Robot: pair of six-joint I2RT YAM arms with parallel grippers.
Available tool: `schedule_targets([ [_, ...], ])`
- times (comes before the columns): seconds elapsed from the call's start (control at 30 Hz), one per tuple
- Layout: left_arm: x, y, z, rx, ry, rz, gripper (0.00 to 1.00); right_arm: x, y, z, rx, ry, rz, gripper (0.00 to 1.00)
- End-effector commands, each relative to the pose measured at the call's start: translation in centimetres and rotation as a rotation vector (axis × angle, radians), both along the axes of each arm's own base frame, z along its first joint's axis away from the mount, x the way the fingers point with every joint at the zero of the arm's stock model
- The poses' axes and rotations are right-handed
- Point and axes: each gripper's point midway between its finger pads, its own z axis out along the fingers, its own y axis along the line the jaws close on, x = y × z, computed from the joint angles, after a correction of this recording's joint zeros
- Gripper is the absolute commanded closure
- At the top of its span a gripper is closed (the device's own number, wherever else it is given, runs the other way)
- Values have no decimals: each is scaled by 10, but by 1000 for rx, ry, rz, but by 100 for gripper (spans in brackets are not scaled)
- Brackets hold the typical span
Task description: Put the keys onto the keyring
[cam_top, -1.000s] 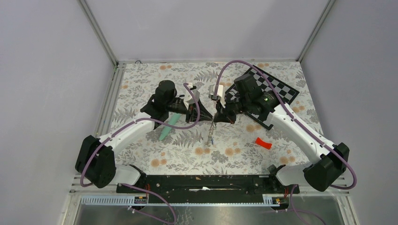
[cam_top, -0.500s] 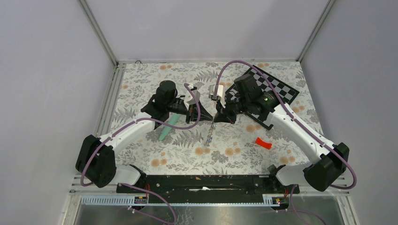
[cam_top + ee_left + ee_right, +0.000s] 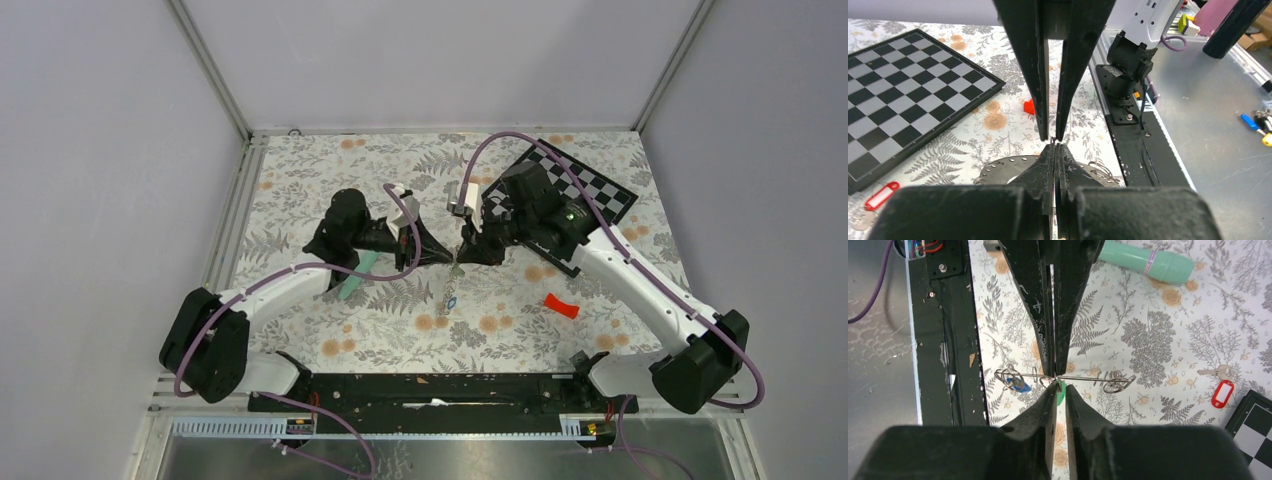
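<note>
- Bench (image 3: 300,170): floral cover, with a chessboard (image 3: 590,188) at the far right corner.
- Left claw (image 3: 1054,149): fully closed, pinching the keyring wire, tip to tip with its partner.
- Right claw (image 3: 1060,390): parted a crack. The green-tagged key (image 3: 1061,386) shows in the gap; I cannot tell whether it is pinched.
- Mint tube (image 3: 352,280): lying left of centre, idle.
- Keyring (image 3: 1093,378): held in the air over mid-bench, between the claws.
- Blue-tagged key (image 3: 1020,385): hanging on the ring.
- Red-tagged key (image 3: 1222,393): loose on the bench beside the chessboard.
- Step, as I read it: passing the ring to the left claw. Next I need the right claw clear to fetch the red-tagged key.
- Change: a second ago the left claw stood ajar and the right clamped; now they are reversed, and the left wrist has swung nearer me.
</note>
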Motion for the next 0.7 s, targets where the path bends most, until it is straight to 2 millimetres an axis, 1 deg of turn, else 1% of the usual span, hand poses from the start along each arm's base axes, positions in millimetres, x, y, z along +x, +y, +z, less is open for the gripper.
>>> schedule_targets([
  [0.0,-8,2,35,-124,-11,2,100,4,5,32,91,-109,-4,78],
  [0.1,-8,3,38,-140,-4,8,100,2,2,33,98,-110,-8,70],
  [0.23,-8,4,39,-152,4,16,100,0,-2,35,109,-115,-14,64],
  [0.4,-8,5,43,-173,10,24,100,-9,-4,32,134,-85,16,62],
  [0.53,-7,7,46,-193,16,37,100,-15,-4,28,152,-57,41,62],
  [0.67,-6,8,52,-216,16,47,100,-16,-2,19,161,-30,42,63],
])
